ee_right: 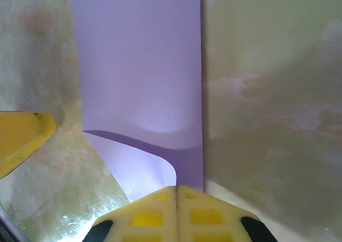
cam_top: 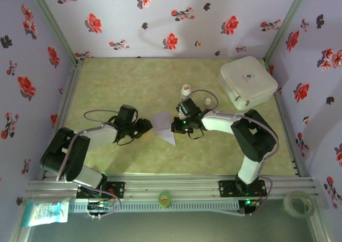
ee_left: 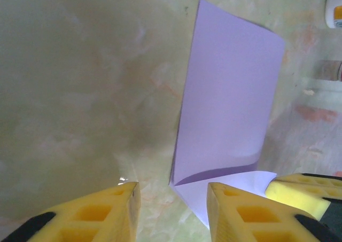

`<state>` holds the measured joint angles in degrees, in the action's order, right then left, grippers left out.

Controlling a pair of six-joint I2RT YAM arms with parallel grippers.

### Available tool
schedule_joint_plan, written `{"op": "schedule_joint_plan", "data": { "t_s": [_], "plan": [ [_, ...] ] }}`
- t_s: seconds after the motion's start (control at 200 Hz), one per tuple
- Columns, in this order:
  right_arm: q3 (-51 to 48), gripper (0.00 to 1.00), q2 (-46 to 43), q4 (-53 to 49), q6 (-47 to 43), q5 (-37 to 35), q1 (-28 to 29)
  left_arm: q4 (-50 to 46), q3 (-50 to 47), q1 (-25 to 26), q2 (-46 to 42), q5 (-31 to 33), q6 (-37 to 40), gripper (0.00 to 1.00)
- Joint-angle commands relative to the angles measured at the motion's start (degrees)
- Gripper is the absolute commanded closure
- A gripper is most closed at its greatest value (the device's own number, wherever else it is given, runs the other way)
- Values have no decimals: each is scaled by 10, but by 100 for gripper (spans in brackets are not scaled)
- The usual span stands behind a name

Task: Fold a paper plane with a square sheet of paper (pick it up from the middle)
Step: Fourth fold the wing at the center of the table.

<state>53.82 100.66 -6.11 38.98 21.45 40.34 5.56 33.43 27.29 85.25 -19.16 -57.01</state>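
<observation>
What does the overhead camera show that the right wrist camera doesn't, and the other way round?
Overhead: both arms whole, the white box at the far right, two small bottles and the flowered walls. Right wrist: up close, the right jaws shut on the lilac sheet of paper at its near edge, one layer curling up. Both: that folded sheet on the green table, with the left arm's jaws beside it.

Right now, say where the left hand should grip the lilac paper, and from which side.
Probably the folded corner of the lilac paper, approached from the left arm's side: the layers meet there, and the right hand pinches the opposite side. The open left hand sits beside it.
</observation>
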Motion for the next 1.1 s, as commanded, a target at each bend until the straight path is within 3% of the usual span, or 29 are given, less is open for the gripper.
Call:
{"op": "schedule_joint_plan", "data": {
  "t_s": [0.0, 0.07, 0.63, 0.75, 1.095],
  "plan": [
    [-22, 99, -29, 26, 3, 18, -2, 1, 17, -8, 4, -7, -2, 60],
    [-36, 99, -39, 49, 11, 29, -3, 6, 18, -9, 5, -9, -7, 56],
    [-120, 100, -64, 200, 72, 81, -17, 37, 32, -12, 52, -40, -18, 57],
    [-131, 100, -68, 203, 73, 74, -18, 34, 33, -12, 52, -40, -14, 65],
    [-156, 100, -80, 240, 92, 83, -23, 40, 38, -11, 58, -45, -17, 65]
  ]
}}
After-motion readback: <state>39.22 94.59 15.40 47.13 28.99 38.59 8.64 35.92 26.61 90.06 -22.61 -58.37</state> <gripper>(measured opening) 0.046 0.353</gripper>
